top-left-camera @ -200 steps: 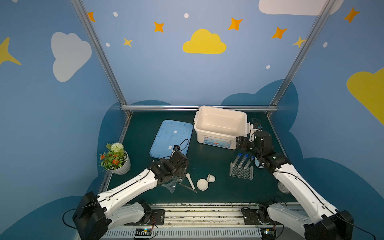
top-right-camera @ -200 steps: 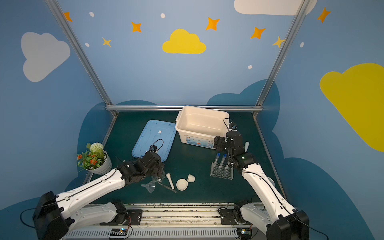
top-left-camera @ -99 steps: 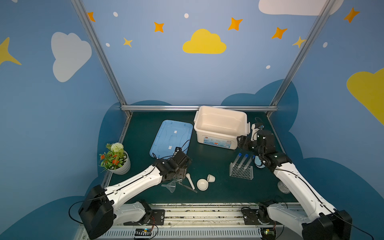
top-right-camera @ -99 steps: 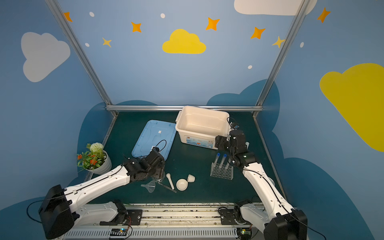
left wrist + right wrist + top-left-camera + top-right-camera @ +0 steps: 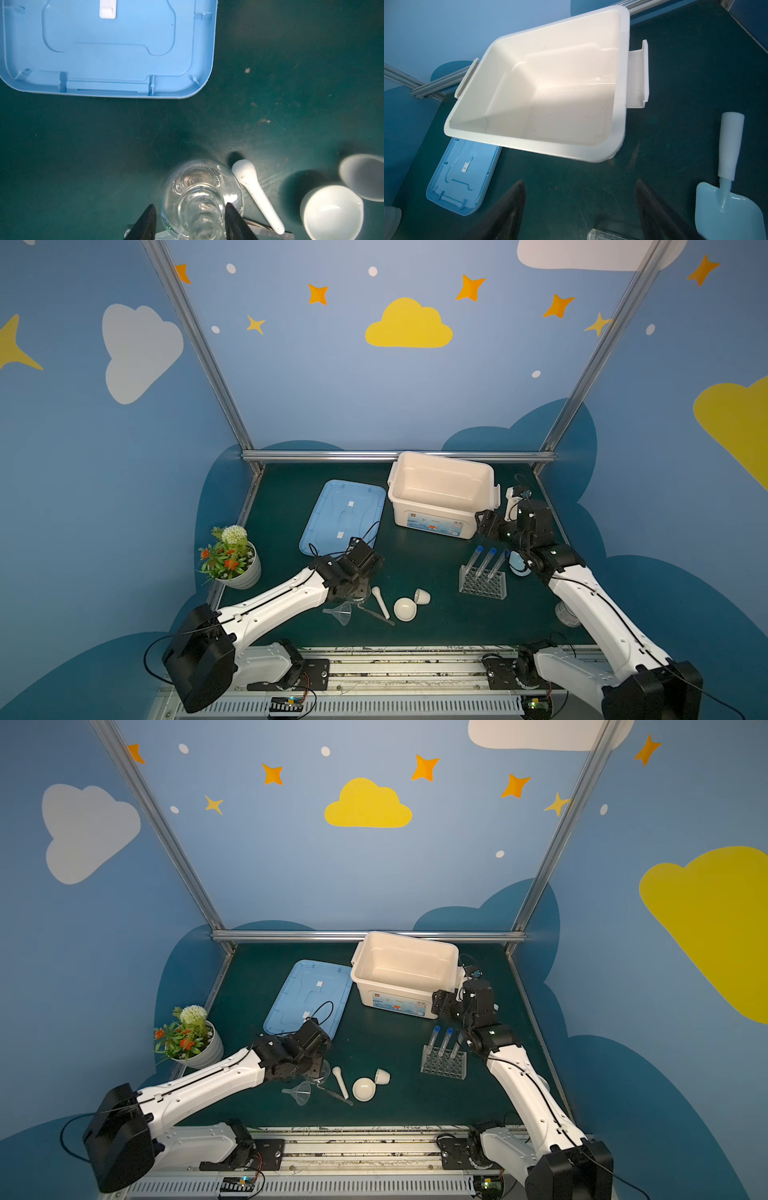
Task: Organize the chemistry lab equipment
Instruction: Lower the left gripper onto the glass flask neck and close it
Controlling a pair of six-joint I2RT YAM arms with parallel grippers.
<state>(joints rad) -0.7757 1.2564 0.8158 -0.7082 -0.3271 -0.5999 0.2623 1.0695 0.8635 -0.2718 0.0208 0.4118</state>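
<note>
In the left wrist view the glass flask stands upright on the green mat, and my left gripper straddles its neck. One finger touches the glass; a gap shows at the other. Beside the flask lie the white pestle, thin tweezers, clear funnel, bowl and tipped cup. Blue-capped test tubes lean in the clear rack. My right gripper hangs open and empty above the mat, between the rack and the white bin.
The bin's blue lid lies flat left of the bin. A potted flower plant stands at the left edge. A round tin sits partly under the right arm. A pale blue scoop lies right of the rack.
My left gripper's jaws have narrowed from wide open to close around the flask neck. The right gripper has barely moved.
</note>
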